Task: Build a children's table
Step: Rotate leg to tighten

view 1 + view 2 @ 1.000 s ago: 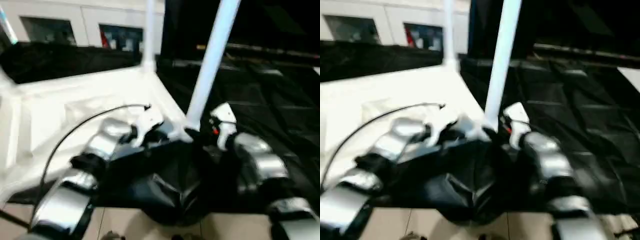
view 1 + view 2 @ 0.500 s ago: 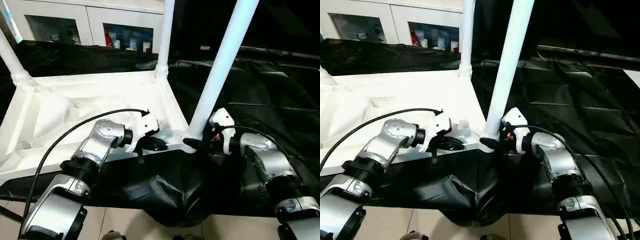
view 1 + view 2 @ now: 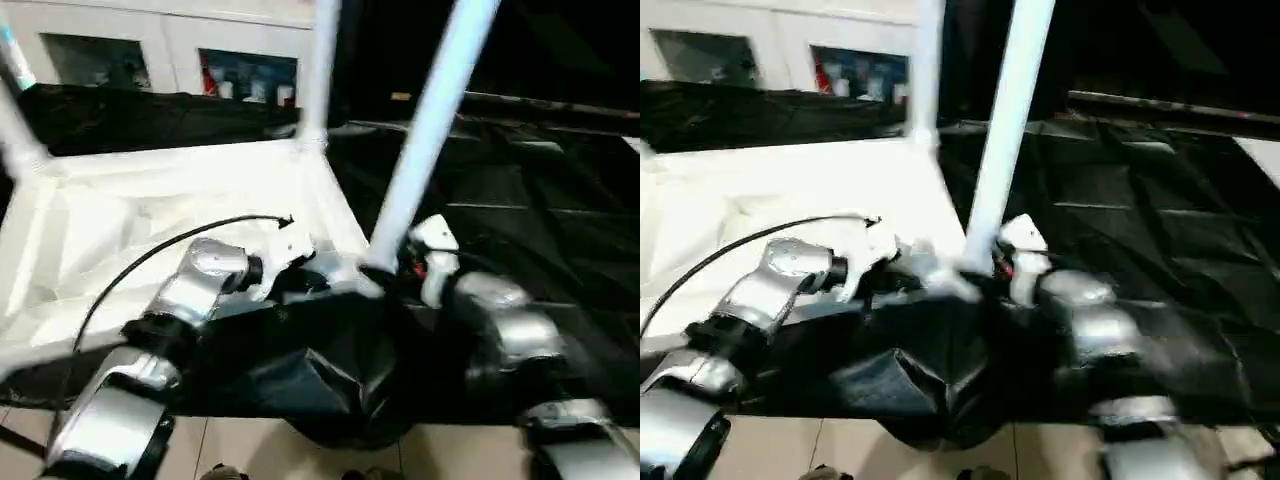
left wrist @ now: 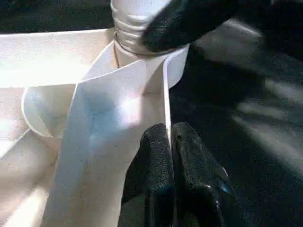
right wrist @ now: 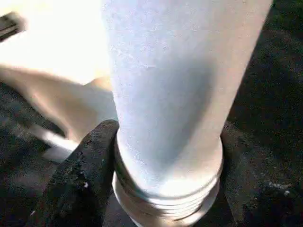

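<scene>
The right gripper (image 5: 156, 189) has narrowed around the base of the near leg (image 3: 425, 140), one finger (image 5: 83, 175) pressed to its ribbed collar. The tabletop (image 3: 120, 220) lies underside up on the black-draped table (image 3: 540, 190), with that leg standing in its near corner at about five o'clock. The left gripper (image 4: 170, 156) is clenched on the tabletop's thin rim beside that socket.

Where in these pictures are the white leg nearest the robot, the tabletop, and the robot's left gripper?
nearest leg (image 3: 425, 140), left eye view, mid-shaft.
tabletop (image 3: 150, 200), left eye view, ribbed underside.
left gripper (image 4: 170, 142), left wrist view, between the fingertips at the tabletop's rim.
</scene>
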